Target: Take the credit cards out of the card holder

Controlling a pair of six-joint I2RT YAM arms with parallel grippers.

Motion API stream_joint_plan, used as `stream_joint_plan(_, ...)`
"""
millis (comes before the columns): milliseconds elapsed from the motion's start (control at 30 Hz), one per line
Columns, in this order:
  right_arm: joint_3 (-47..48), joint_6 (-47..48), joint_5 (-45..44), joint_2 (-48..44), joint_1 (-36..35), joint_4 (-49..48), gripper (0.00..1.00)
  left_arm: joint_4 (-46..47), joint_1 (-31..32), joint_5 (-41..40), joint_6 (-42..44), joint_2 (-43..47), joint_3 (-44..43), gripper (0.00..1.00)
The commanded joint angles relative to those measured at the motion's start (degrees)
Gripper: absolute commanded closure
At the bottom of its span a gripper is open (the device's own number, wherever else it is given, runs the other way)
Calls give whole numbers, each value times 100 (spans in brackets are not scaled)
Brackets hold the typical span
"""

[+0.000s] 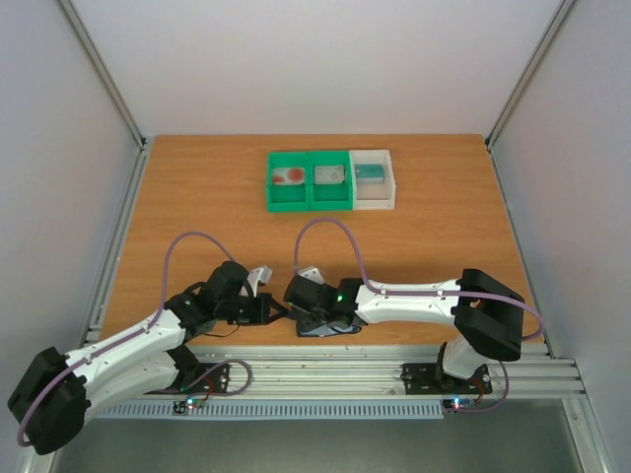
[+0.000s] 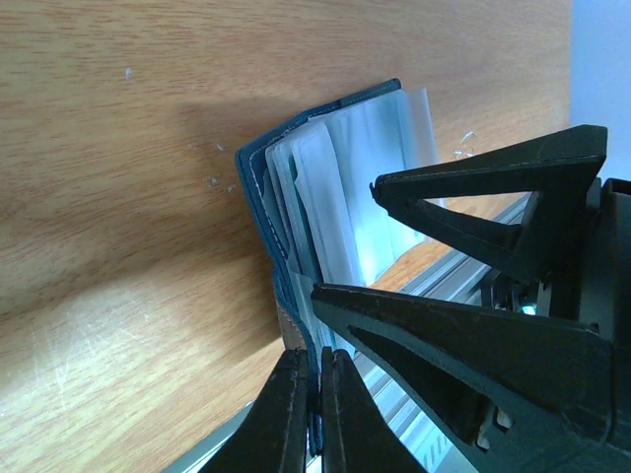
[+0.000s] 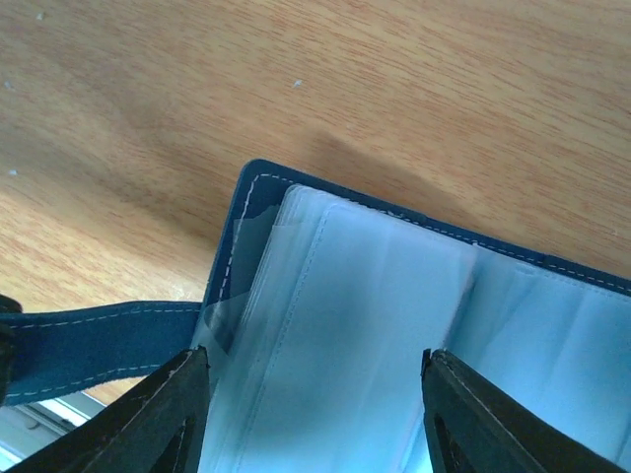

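Left tool (image 2: pixel 314 394) clamped on card holder (image 2: pixel 258 168) cover, at near edge of surface (image 2: pixel 118 197); right tool (image 3: pixel 314 367) spread wide over clear sleeves (image 3: pixel 394 325). Risk: thin edge slips from pinch, holder flops shut; sleeves may snag or tear under pushing fingers.

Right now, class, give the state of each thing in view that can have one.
card holder: open, sleeves fanned.
left gripper: jaws shut on card holder.
right gripper: jaws open over the sleeves.
red-blotched card: out, left compartment of green bin.
greyish card: right compartment of green bin.
teal card: out, in white bin.
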State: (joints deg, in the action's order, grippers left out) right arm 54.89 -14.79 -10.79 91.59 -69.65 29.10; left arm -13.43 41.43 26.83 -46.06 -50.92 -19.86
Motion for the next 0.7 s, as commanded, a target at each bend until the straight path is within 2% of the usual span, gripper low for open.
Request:
stream_joint_plan(0,-50,-167,-229,95,39,63,42,90,-18,66,-14,136,-27,100)
stream_joint_plan(333,-182,-183,-619,-61,39,280,56,-107,-17,-37,39,229,-34,100)
stream_joint_plan(667,-399,-194,-766,-448,39,373,53,-197,-19,-143,82,252,25,100)
